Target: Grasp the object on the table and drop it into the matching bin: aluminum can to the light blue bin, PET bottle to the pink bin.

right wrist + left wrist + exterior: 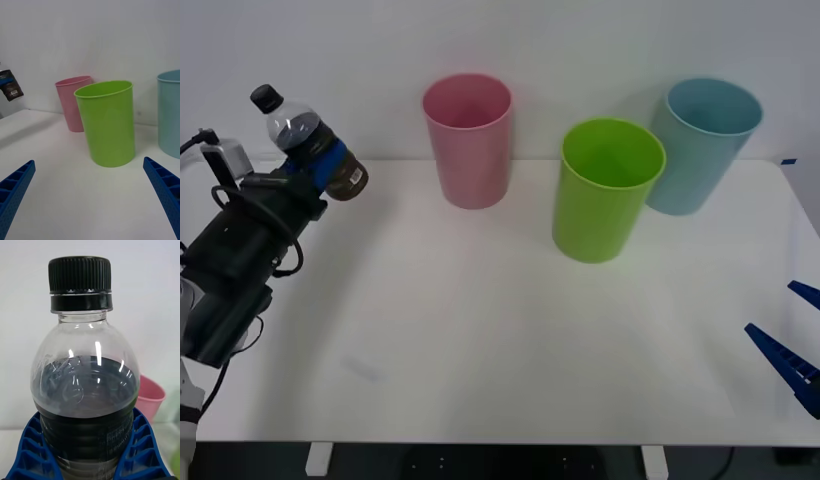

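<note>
**Bottle held aloft left of the pink bin**

Three bins stood in a loose row at the back of the table (480, 330). Taking the pink bin (468, 140) as the landmark: it was the leftmost of the three, upright, its round mouth open, and as much of its inside as could be seen held nothing. Right of it and a little nearer the robot stood a lime green bin (608, 188), also upright and bare inside as far as the front view reached. Farther right again, just behind the green one and partly hidden by it, stood the light blue bin (702, 143), with nothing visible in it.

Well to the left of the pink bin, the left gripper (320, 168) had the bottle (308, 140) raised clear of the tabletop, tilted with its black cap pointing up and away from the pink bin. The blue ribbed fingers (28, 450) were closed against the dark lower body on both sides, while the clear shoulder and cap stuck out beyond them. Between bottle and pink bin lay only bare white tabletop.

Far right of the pink bin, at the table's near edge, the right gripper (792, 335) hung with its fingers spread wide and nothing between them.
</note>
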